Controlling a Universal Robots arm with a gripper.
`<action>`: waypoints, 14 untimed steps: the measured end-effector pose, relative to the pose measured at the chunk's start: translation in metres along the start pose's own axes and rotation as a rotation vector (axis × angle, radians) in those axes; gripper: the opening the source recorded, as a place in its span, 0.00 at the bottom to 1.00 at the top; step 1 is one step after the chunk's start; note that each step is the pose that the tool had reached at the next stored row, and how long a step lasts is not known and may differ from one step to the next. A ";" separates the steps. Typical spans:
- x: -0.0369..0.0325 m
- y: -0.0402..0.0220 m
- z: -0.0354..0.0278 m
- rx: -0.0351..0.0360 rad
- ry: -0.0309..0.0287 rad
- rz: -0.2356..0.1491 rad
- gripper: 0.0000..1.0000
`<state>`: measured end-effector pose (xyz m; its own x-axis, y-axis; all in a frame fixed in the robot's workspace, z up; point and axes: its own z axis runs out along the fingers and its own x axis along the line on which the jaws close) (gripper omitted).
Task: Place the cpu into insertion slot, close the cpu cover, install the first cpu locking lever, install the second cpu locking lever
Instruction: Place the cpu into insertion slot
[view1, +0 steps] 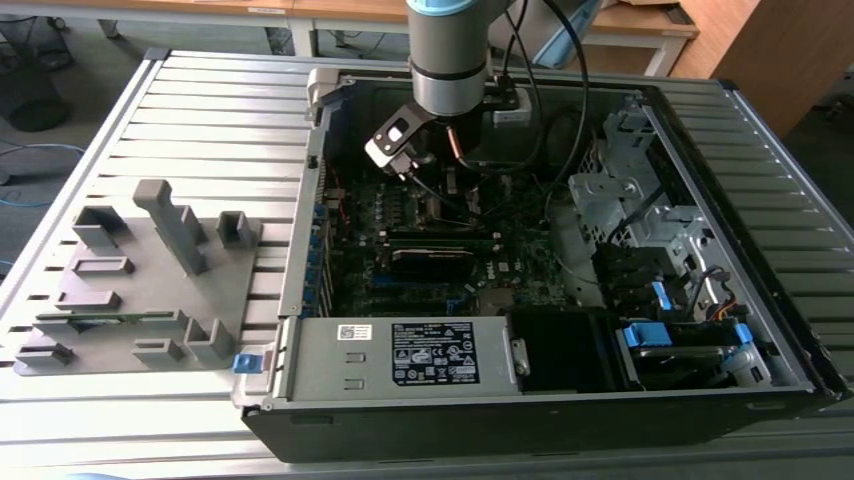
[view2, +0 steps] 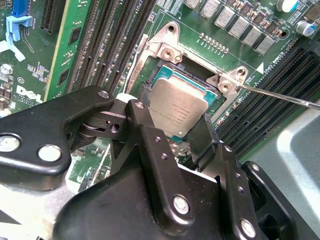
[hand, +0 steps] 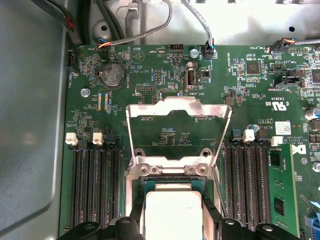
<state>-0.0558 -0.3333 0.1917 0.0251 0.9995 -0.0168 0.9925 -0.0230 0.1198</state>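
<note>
Gripper (view2: 176, 102) down inside the open computer case (view1: 785, 300), low over the green motherboard (hand: 150, 75); its two black fingers (view2: 142, 120) are clenched on the chip (view2: 178, 111), one finger against each of two opposite edges; the chip lies flat between the jaws, dull silver top up, free edges clear of the fingers. In the first wrist view the chip (hand: 172, 209) sits right at the socket (hand: 170, 181), overlapping its near side; I cannot tell whether it touches the socket or hangs just above. In the second wrist view it looks a little tilted and off-square to the socket's rim (view2: 187, 79).

Cover plate (hand: 177, 103) stands swung up on its hinge at the far side of the socket, the board visible through its window; thin metal lever (view2: 280, 95) runs out from one socket corner, not latched down.

Beside the case on the slatted table (view1: 227, 110), toward the exterior view's left, a grey fixture tray (view1: 134, 300).
</note>
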 end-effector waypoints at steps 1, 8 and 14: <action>0.0000 0.0000 0.0000 0.0000 0.0000 0.000 0.54; 0.0000 0.0000 0.0003 0.0000 0.0000 0.000 0.54; 0.0000 -0.0001 0.0005 0.0000 0.0000 0.000 0.54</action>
<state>-0.0558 -0.3333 0.1912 0.0252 0.9995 -0.0168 0.9925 -0.0230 0.1198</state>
